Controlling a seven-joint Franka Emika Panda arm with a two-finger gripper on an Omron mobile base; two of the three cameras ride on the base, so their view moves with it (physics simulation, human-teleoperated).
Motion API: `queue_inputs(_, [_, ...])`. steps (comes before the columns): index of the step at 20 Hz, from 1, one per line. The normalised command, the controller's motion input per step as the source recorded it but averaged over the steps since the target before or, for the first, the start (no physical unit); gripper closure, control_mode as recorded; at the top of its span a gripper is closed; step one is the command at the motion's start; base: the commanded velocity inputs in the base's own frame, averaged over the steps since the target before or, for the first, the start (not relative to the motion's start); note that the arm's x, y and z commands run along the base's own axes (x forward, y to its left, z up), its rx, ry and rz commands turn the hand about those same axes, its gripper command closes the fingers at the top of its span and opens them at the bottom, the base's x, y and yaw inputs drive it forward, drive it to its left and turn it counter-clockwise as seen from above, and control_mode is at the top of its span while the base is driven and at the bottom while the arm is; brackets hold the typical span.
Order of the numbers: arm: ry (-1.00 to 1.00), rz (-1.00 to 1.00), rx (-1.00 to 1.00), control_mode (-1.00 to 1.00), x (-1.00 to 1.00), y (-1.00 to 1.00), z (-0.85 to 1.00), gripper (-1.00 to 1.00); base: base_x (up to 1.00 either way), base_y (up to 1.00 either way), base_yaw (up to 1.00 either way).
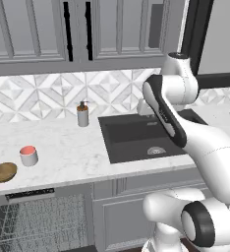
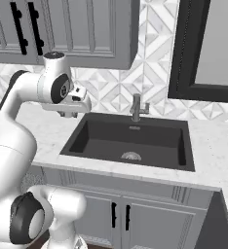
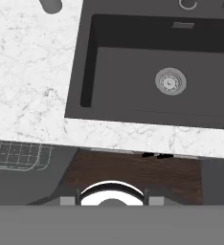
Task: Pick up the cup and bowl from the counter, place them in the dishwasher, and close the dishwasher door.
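The cup point(image 1: 28, 155), white-grey with a red-pink inside, stands on the counter point(image 1: 68, 147) at the left. The golden-brown bowl point(image 1: 3, 172) sits just left of it, near the front edge. Below them the dishwasher point(image 1: 33, 221) is open and its wire rack point(image 3: 18, 155) shows. Its door point(image 3: 23, 186) lies lowered as a flat grey panel under the rack. My gripper point(image 2: 67, 115) hangs above the counter at the sink's left rim, well right of the cup and bowl. In the hand view the gripper point(image 3: 111, 196) points down at the counter's front edge, fingertips apart, nothing between them.
A dark sink point(image 1: 146, 138) with a faucet point(image 2: 137, 108) is set in the counter right of the cup. A grey soap dispenser point(image 1: 82, 114) stands at the backsplash. Grey wall cabinets point(image 1: 43, 29) hang overhead. A wooden floor point(image 3: 133, 172) lies in front of the cabinets.
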Motion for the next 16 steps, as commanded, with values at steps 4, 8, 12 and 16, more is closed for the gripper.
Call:
queue_inputs(4, [0.00,0.00,0.00,1.00,0.00,0.00,0.00,-1.00,0.00,0.00,0.03])
queue_inputs(8, [0.00,0.00,0.00,1.00,0.00,0.00,0.00,-1.00,0.00,-0.19,0.46])
queue_inputs(12, [0.00,0.00,0.00,1.00,0.00,0.00,0.00,-1.00,0.00,-0.25,0.81])
queue_inputs(16, [0.00,0.00,0.00,1.00,0.00,0.00,0.00,-1.00,0.00,-0.25,0.84])
